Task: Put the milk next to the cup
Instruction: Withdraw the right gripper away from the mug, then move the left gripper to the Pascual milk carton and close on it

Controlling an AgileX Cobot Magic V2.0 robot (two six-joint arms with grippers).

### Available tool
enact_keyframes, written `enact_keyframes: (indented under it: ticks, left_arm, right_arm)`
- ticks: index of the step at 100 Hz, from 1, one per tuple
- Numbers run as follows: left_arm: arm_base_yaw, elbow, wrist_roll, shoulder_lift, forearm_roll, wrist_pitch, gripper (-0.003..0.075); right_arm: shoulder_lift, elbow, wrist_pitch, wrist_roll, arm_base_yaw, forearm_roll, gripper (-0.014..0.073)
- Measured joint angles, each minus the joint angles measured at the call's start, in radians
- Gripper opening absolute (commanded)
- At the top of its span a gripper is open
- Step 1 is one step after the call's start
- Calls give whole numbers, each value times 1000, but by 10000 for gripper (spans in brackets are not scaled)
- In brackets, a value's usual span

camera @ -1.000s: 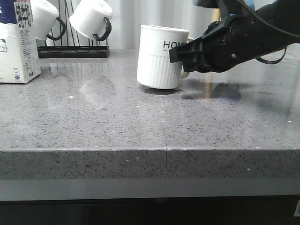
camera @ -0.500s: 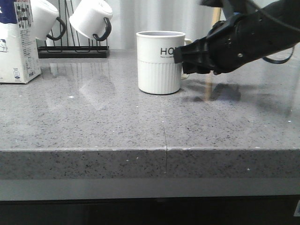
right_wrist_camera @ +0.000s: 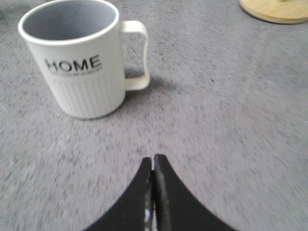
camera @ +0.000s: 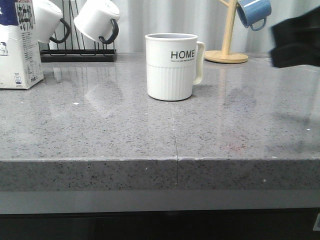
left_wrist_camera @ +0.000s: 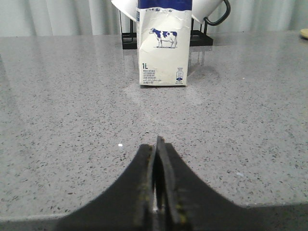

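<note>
Because the cup [camera: 171, 66] stands upright mid-counter, handle toward the right gripper [right_wrist_camera: 153, 166], whose fingers are pressed together holding nothing, it serves as the landmark. The milk [camera: 19, 45] stands far left of the cup, facing the left gripper [left_wrist_camera: 157, 159], also pressed together. A mug rack [camera: 77, 54] stands behind; nothing lies between.

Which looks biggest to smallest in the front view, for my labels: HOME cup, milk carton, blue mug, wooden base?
1. HOME cup, fully in view and nearest.
2. Milk carton, cropped by the frame edge, so its rank is unsure.
3. Wooden base and blue mug look about alike; both stand farther back, the mug partly cropped.
</note>
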Motion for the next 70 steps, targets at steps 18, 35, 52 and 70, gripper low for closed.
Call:
enact_keyframes:
  ticks: [18, 35, 52, 70]
  left_arm:
    - [0, 0, 0, 0, 0, 0, -21]
    - [0, 0, 0, 0, 0, 0, -21]
    - [0, 0, 0, 0, 0, -2, -21]
    - [0, 0, 0, 0, 0, -43, -21]
  right_arm:
    - [-303, 98, 142, 0, 0, 1, -65]
    - [-599, 127, 340, 0, 0, 44, -65]
    - [-853, 129, 569, 0, 0, 96, -65]
    - [-1032, 129, 718, 1, 0, 98, -65]
